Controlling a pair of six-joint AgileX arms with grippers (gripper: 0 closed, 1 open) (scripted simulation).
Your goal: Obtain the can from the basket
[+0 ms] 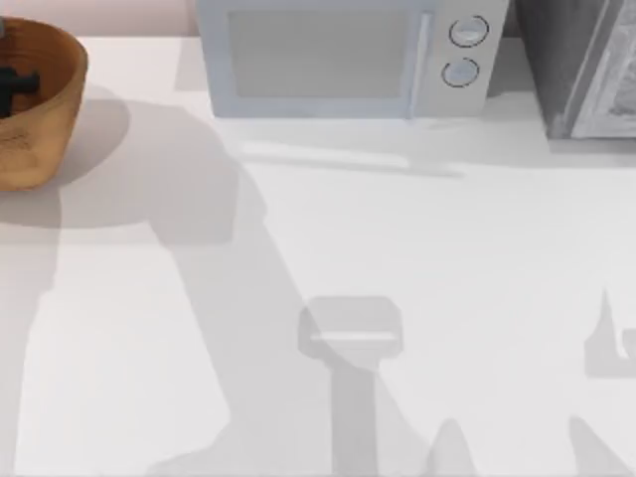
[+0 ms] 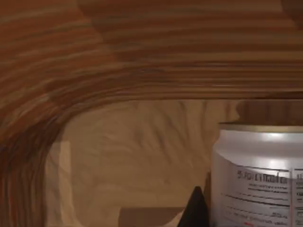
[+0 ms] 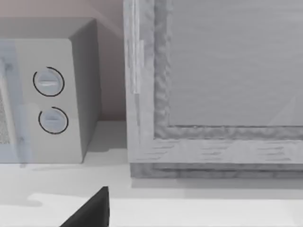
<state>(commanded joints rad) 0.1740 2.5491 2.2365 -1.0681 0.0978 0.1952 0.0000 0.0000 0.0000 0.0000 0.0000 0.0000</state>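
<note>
My left gripper (image 1: pixel 12 87) sits down inside the round orange-brown woven-look basket (image 1: pixel 45 119) at the table's far left corner; I cannot tell whether its jaws are apart or together. From my left wrist, one dark fingertip (image 2: pixel 195 210) stands just beside the small short can (image 2: pixel 258 175), upright on the basket floor, its dull gold top rimming a white label with fine print and red marks, ribbed walls curving behind. My right arm's dark finger (image 3: pixel 90 210) pokes over the white table (image 1: pixel 397 258) facing the pale grey microwave (image 1: pixel 343 55) with two round dials and a grey box-like cabinet (image 3: pixel 213 85) beside it.
</note>
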